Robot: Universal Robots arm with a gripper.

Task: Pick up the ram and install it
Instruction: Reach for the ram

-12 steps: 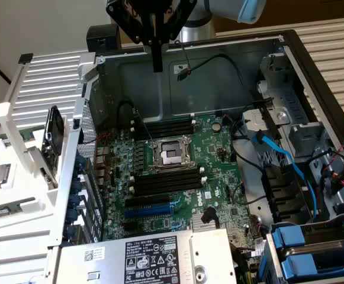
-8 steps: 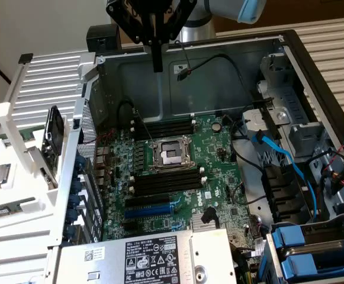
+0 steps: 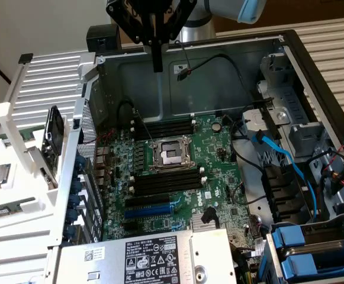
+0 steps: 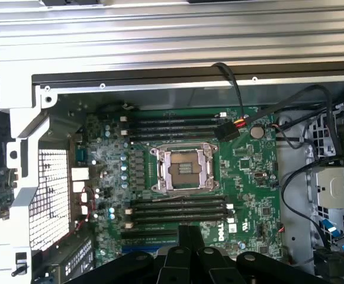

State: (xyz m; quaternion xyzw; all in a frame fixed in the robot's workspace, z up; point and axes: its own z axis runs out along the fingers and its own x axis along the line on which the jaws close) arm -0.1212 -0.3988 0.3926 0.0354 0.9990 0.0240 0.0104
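The hand point(image 3: 157, 66) hangs above the open computer case point(image 3: 219, 77), fingers pressed together and gripping nothing. Black memory slots point(image 3: 166, 184) on the motherboard point(image 3: 219, 174) lie below it. The ram point(image 3: 53, 142) stands tilted in a white rack point(image 3: 18, 103), well apart from the hand, beyond the case's side wall.

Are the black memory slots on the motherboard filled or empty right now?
Empty. The long black plastic memory slots flanking the square silver processor socket show bare channels, no green board seated.
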